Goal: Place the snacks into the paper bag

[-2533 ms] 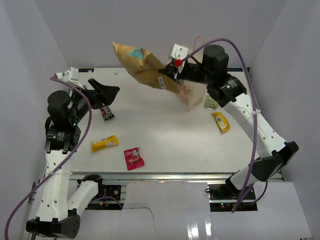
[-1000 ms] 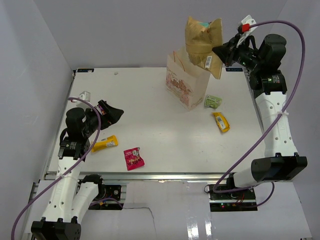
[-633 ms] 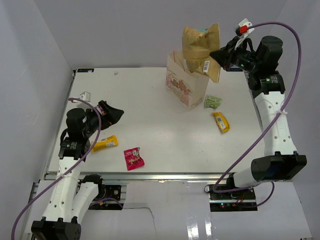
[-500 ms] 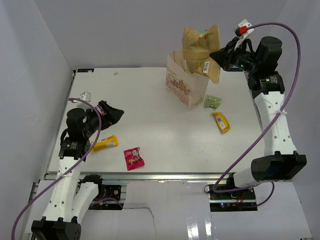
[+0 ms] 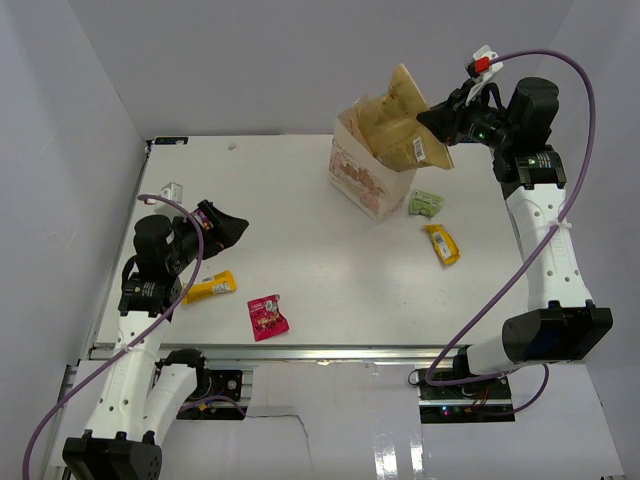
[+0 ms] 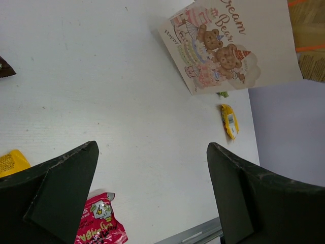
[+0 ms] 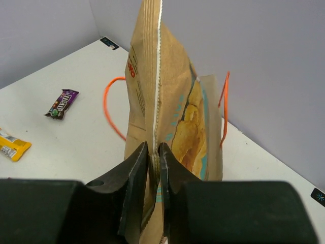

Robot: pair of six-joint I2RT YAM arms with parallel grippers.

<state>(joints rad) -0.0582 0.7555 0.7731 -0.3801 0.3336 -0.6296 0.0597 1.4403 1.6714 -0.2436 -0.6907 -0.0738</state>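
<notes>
Pinching chip bag [image 5: 396, 122], partly inside paper bag [image 5: 362, 182].

A large crinkled yellow-tan foil chip bag [image 7: 177, 117] is marked with a teal patch and a picture of golden chips. An upright cream paper bag [image 6: 238, 46] is printed with pinkish-brown bears and script lettering; its thin cord handles [image 7: 104, 100] are orange. On the white table [image 5: 300, 220], a small flat magenta packet [image 5: 267, 316] is seen at 7 o'clock, a yellow packet [image 5: 210, 288] at 8, an orange-yellow packet [image 5: 441, 243] at 3, and what seems a pale green packet [image 5: 425, 204] at 2. A dark purple wrapper [image 7: 62, 103] is lettered in white.
</notes>
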